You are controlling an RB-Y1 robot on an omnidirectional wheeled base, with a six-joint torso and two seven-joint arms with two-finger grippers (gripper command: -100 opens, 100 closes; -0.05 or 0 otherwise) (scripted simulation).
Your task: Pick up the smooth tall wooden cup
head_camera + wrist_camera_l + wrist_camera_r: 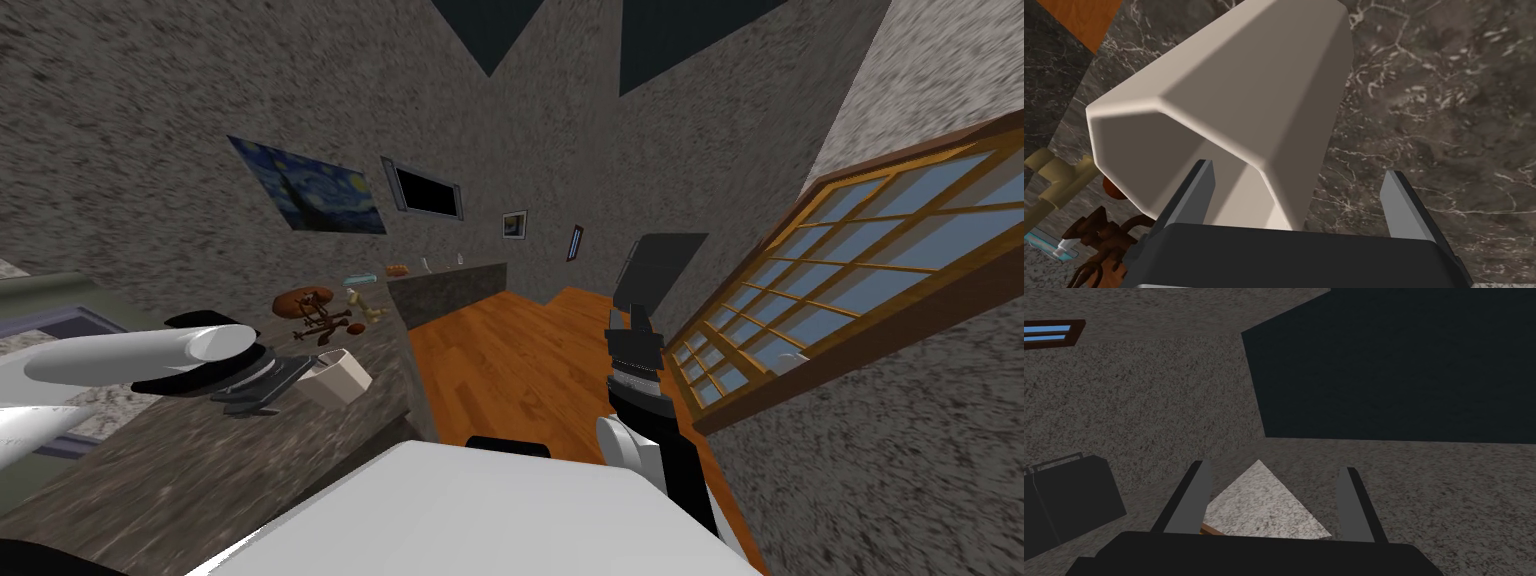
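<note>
The left gripper (1299, 167) is spread wide above the dark marble counter (1439, 115). The pale beige faceted cup (1239, 90) is directly in front of it, with its open mouth turned towards the gripper. One finger (1196, 195) is at the rim, the other is apart. The right gripper (1273, 466) is also spread, holding nothing.

Nearest the counter (200, 480), the left arm (130, 358) was a white tube, black-jointed; left gripper (1299, 170) and right gripper (1274, 465) bore grey blades.
</note>
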